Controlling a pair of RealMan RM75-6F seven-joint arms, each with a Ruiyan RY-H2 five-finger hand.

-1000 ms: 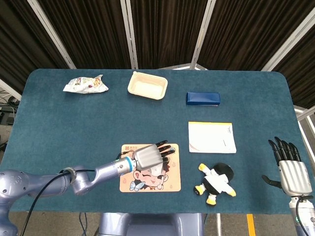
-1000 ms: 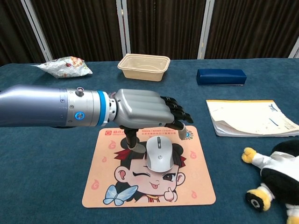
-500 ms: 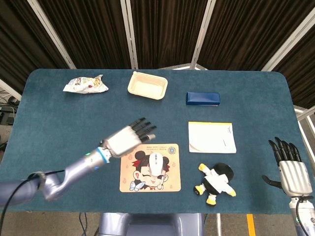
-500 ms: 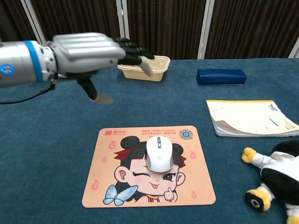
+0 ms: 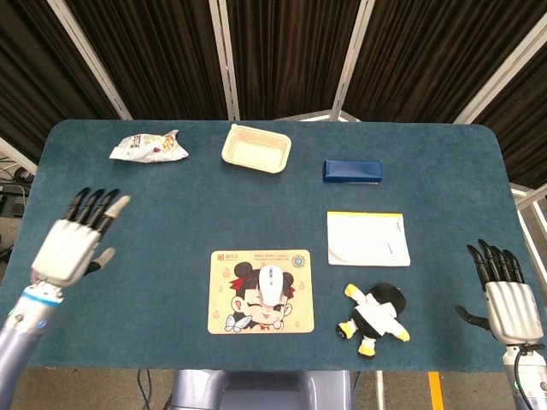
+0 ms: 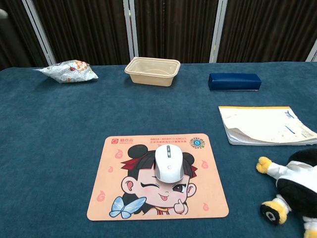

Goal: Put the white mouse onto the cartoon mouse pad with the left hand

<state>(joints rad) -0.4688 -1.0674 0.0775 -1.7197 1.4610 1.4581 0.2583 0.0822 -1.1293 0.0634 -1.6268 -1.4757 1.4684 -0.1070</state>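
- Sitting near the robot's edge of the worktop (image 5: 171,196), the cartoon mouse pad (image 5: 261,291) lay flat with the white mouse (image 5: 272,284) resting squarely in its middle, over the cartoon face, so the job looked done to me.
- Nothing touched the mouse; it sat level and free, which suggested it needed no steadying.
- Off to the near left, the left robot hand (image 5: 75,241) hovered well apart from the pad with its fingers spread and nothing in them, a pose that read as a hand with no further business with the mouse.
- At the near right corner, the right robot hand (image 5: 508,295) was held level with fingers apart and empty, well clear, fittingly since the task gave it no part.
- Beside the pad on the right lay a plush penguin (image 5: 373,319), close to the pad but not touching it.
- Just beyond that, a white booklet (image 5: 367,238) lay flat.
- Further back sat a dark blue box (image 5: 352,171) and a cream plastic tray (image 5: 256,148), empty as far as I could tell.
- At the far left rested a crumpled snack bag (image 5: 149,148), well apart from everything else.
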